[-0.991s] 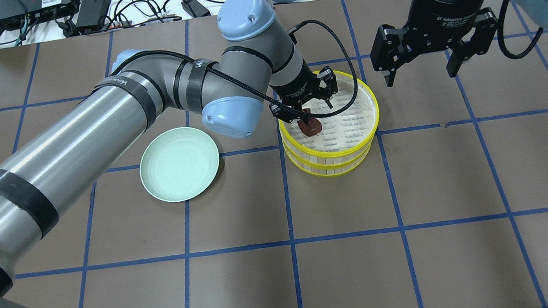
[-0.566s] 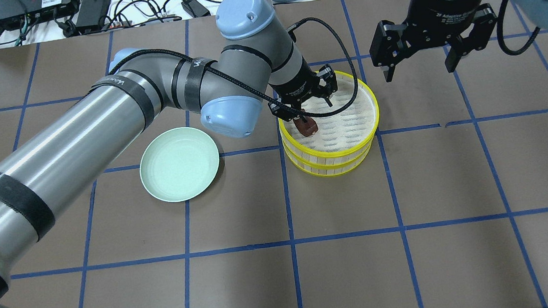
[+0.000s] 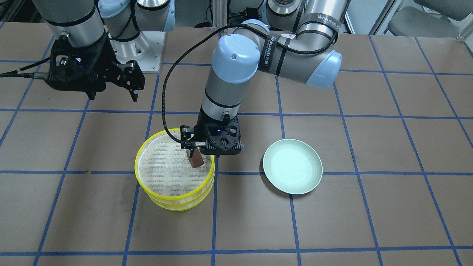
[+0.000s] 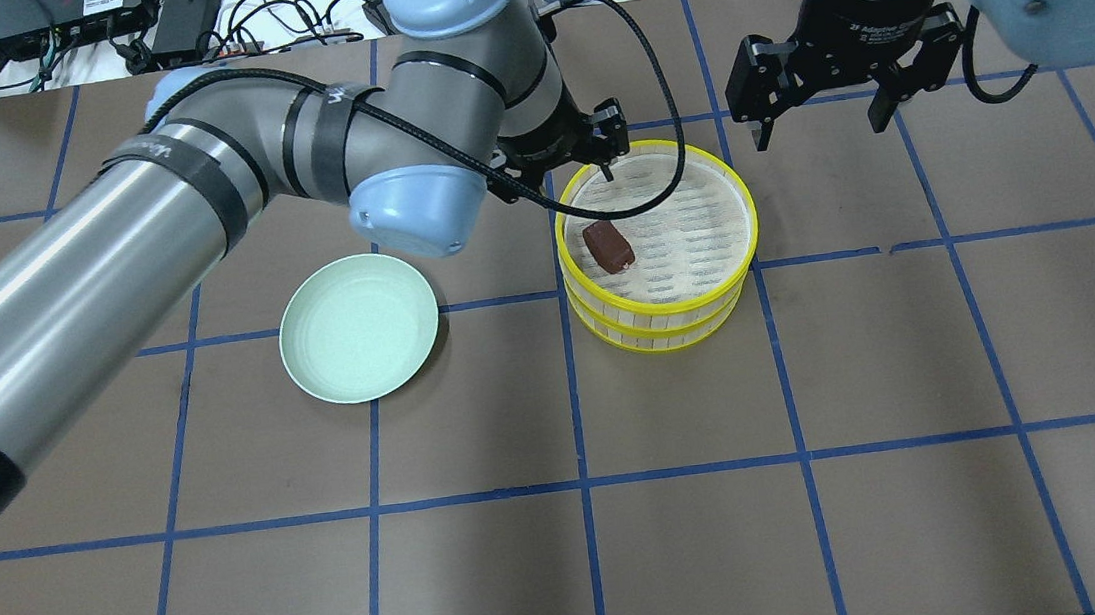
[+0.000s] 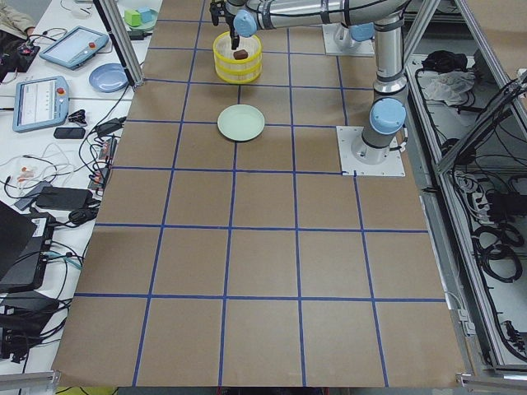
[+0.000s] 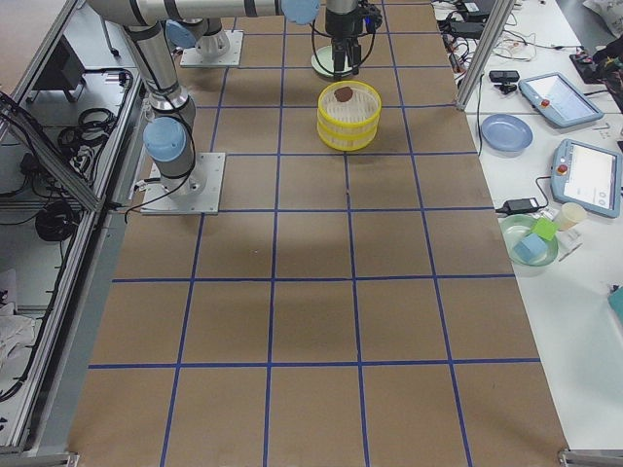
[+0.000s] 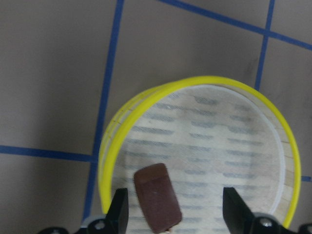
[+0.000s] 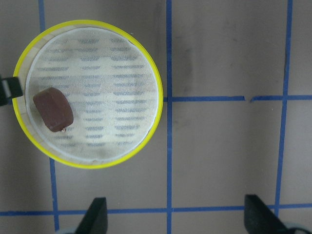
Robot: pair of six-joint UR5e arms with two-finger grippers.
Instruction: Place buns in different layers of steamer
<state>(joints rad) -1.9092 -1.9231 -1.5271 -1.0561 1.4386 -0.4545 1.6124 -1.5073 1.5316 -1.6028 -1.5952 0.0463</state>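
The steamer [image 4: 698,305] is two yellow-rimmed trays stacked on each other; it also shows in the front view [image 3: 147,186]. The dark reddish-brown bun [image 4: 608,246] lies on the top tray's mesh floor near its left rim, and shows in the left wrist view [image 7: 157,197] and right wrist view [image 8: 52,109]. My left gripper [image 4: 577,176] is open and empty above the bun, its fingers apart on either side of it without touching. My right gripper [image 4: 816,126] is open and empty, raised behind and to the right of the steamer. The cream-white bun is out of view.
A pale green plate [image 4: 358,326] sits bare on the table left of the steamer. My left arm's elbow hangs over the area between plate and steamer. Cables and devices lie beyond the table's far edge.
My left gripper has opened and let go of the brown bun, then risen and drawn back toward the far left. The bun now lies in the top tray. My right gripper has drifted slightly back.
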